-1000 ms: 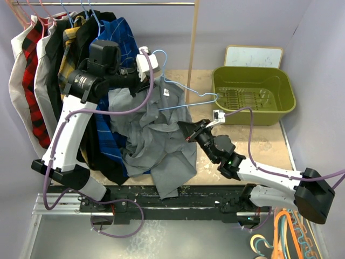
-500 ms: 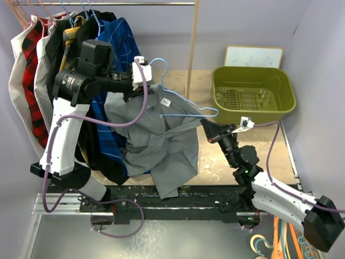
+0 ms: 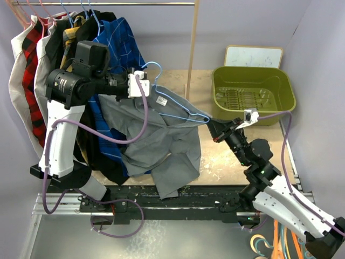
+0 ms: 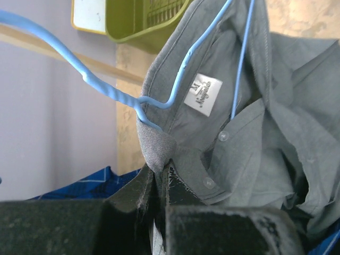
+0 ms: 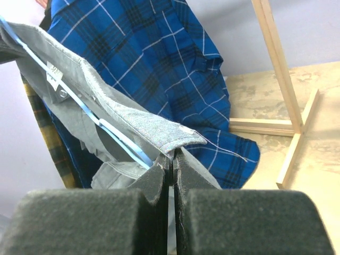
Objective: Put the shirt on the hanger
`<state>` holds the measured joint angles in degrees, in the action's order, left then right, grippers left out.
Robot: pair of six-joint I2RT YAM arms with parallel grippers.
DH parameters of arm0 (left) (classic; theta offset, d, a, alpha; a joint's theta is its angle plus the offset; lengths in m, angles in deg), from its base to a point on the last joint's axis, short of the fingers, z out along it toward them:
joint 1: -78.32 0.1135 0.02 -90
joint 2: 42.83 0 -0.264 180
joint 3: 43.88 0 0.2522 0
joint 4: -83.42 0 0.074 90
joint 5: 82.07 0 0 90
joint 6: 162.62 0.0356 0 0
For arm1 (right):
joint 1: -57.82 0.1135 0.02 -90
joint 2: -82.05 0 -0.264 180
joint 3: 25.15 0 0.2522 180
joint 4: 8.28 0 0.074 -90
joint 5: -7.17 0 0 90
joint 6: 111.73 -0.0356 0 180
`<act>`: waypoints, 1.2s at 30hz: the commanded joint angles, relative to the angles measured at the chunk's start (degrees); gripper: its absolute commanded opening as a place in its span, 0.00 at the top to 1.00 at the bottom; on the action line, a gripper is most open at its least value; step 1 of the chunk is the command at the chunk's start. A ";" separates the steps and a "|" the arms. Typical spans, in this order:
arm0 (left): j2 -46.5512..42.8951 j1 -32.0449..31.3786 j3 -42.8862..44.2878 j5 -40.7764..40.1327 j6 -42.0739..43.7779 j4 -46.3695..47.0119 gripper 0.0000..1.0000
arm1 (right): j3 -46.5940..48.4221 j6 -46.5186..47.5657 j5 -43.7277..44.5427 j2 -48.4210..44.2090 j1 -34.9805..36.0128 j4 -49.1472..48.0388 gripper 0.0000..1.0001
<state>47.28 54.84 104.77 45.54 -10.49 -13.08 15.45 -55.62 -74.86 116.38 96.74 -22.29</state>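
Observation:
The light-grey shirt [image 3: 161, 143] hangs between my two grippers, its lower part drooping to the table. The light-blue wire hanger [image 3: 178, 108] lies inside its collar, with the hook [image 3: 154, 67] sticking up. My left gripper [image 3: 135, 86] is shut on the shirt's collar [image 4: 157, 146] just below the hanger's twisted neck [image 4: 119, 93]. A size label [image 4: 203, 95] shows inside the collar. My right gripper [image 3: 214, 131] is shut on the shirt's edge [image 5: 159, 133], beside the hanger's wire [image 5: 114, 133].
A rail at the back left holds several garments, among them a blue checked shirt [image 3: 121, 40] that also shows in the right wrist view [image 5: 175, 69]. A wooden post [image 3: 192, 48] stands mid-back. A green basin [image 3: 253, 93] and a white board [image 3: 253, 55] sit back right. Orange hangers [image 3: 285, 237] lie bottom right.
My left gripper has moved left and up with the collar and hanger. My right gripper has moved right with the shirt's edge, stretching the shirt's top over the hanger.

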 commanded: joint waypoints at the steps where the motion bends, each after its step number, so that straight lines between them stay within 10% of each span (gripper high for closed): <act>1: -0.72 0.34 -0.61 -6.74 3.45 5.20 1.00 | 8.75 4.51 0.41 -1.37 -0.42 16.85 1.00; 21: -1.81 -0.95 -16.28 -22.51 4.70 18.74 1.00 | 44.37 2.65 -3.51 15.15 -0.28 54.65 1.00; 27: -1.47 -1.77 -15.03 -16.96 -2.66 19.09 1.00 | 37.43 -6.56 -19.89 18.35 0.01 31.27 1.00; 36: -5.02 -3.08 -14.00 -9.24 -15.66 21.14 1.00 | 45.70 -10.92 -11.49 35.46 11.00 11.29 1.00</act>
<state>46.25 51.84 88.10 31.83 -18.47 3.44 54.53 -64.34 -87.89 146.85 105.02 1.97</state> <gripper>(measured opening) 0.045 0.008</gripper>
